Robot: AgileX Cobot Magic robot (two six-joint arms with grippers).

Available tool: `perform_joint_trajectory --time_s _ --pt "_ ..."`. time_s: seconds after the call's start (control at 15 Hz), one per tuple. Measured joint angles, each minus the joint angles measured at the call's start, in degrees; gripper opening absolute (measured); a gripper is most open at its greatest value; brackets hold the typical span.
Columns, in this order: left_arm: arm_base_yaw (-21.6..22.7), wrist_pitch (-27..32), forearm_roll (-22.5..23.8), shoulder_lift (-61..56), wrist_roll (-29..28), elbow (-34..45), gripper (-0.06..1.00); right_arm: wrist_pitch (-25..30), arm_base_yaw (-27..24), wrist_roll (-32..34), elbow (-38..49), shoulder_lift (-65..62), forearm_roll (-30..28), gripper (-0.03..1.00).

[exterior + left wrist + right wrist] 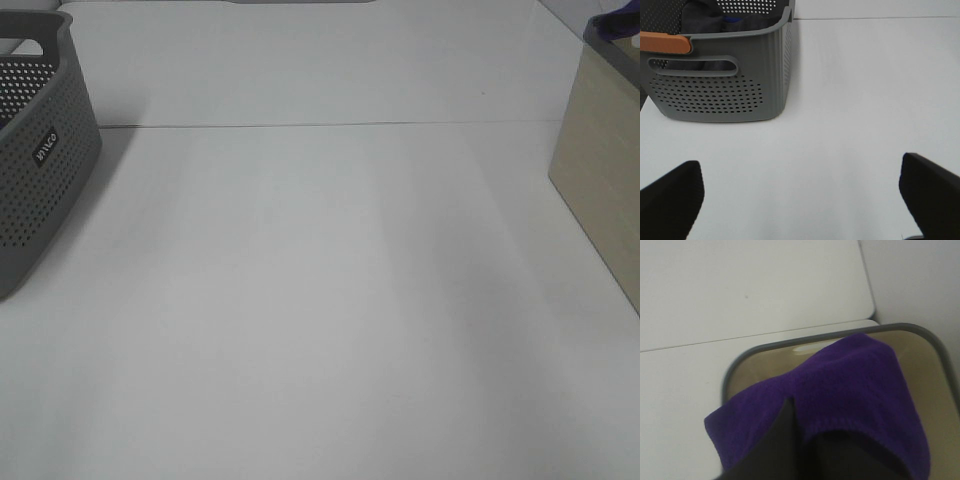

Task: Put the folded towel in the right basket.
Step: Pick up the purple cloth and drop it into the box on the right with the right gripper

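Note:
The folded towel is purple. In the right wrist view it hangs from my right gripper, which is shut on it, just over the opening of the right basket, a beige bin with a grey rim. In the exterior high view the right basket stands at the right edge, with a bit of purple towel at its top. My left gripper is open and empty, well above the white table, facing the grey basket.
A grey perforated basket stands at the left edge of the table; in the left wrist view this basket holds dark cloth and has an orange piece on its rim. A seam crosses the white table.

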Motion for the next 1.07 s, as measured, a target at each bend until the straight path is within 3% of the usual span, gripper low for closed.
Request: perform_joint_trajectory --time_s 0.27,0.67,0.8,1.0,1.07 --pt "0.00 0.00 0.00 0.00 0.00 0.00 0.99 0.17 -6.02 0.00 0.00 0.52 -0.92 0.04" --pt "0.00 0.00 0.17 0.00 0.00 0.00 0.99 0.29 -6.53 3.95 7.56 0.74 -0.40 0.05" --pt "0.00 0.00 0.17 0.00 0.00 0.00 0.99 0.40 -6.53 4.47 9.05 0.74 -0.40 0.25" --pt "0.00 0.00 0.17 0.00 0.00 0.00 0.99 0.34 -6.53 3.04 10.26 0.74 -0.40 0.76" --pt "0.00 0.00 0.17 0.00 0.00 0.00 0.99 0.34 -6.53 2.86 10.26 0.74 -0.40 0.82"
